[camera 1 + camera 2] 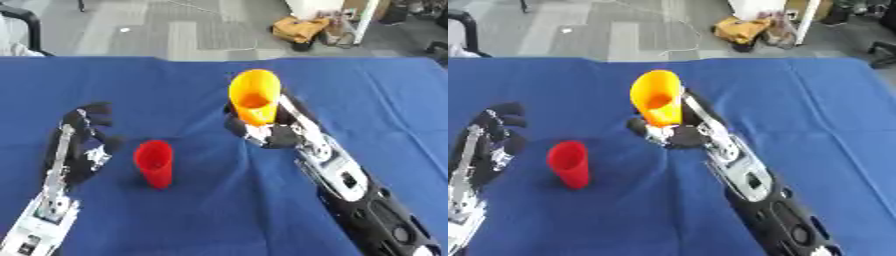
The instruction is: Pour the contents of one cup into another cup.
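my right hand (267, 131) is curled around the orange cup (255, 102), lifted near the table's middle, mouth tipped toward me. the red cup (155, 163) stands upright to its left, nearer the front edge, beside my left hand (83, 150), fingers relaxed.

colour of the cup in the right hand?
Orange cup, held up by the right hand; clearest in the left eye view.

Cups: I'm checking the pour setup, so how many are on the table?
2. The orange cup is held in the right robot hand, mid-table; the red cup stands beside the left robot hand.
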You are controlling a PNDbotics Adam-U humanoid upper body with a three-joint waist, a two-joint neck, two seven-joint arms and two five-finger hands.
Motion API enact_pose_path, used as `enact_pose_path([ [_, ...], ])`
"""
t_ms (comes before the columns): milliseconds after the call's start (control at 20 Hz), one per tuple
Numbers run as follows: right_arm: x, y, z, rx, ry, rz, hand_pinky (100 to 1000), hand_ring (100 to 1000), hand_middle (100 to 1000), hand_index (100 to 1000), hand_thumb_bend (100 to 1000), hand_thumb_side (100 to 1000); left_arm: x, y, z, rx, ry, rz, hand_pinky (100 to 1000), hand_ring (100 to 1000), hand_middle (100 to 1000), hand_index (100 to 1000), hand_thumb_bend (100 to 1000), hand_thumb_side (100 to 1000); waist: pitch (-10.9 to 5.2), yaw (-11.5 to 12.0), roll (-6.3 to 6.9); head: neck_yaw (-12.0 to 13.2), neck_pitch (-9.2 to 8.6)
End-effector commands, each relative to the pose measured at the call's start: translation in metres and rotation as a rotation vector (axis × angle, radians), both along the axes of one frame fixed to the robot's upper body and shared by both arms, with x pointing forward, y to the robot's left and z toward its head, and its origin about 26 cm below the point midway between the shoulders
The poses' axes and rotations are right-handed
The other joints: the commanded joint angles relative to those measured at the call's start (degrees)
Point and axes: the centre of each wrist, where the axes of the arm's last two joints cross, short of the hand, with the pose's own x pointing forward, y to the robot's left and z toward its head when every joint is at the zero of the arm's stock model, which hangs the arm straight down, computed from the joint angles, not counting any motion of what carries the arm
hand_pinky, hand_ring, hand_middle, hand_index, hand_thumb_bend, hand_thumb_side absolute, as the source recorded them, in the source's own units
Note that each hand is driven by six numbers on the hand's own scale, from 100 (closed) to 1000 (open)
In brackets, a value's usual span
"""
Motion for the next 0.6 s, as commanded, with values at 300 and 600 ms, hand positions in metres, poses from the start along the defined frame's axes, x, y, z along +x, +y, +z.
enact_pose_path([
  [300, 0.0019, 0.0023, 0.0091, -0.046, -0.147, 0.002, 612, 710, 587, 764, 665, 627, 0.0003, 0.0098, 0.0074, 0.014, -0.027, 0.018, 410, 623, 650, 770, 1000, 754, -0.58, 0.4, 0.33, -0.6, -0.71],
  [600, 0.0024, 0.0025, 0.0071, -0.056, -0.169, -0.006, 609, 706, 586, 764, 661, 632, 0.0006, 0.0097, 0.0075, 0.010, -0.027, 0.018, 410, 624, 650, 770, 1000, 752, -0.60, 0.4, 0.08, -0.6, -0.84],
])
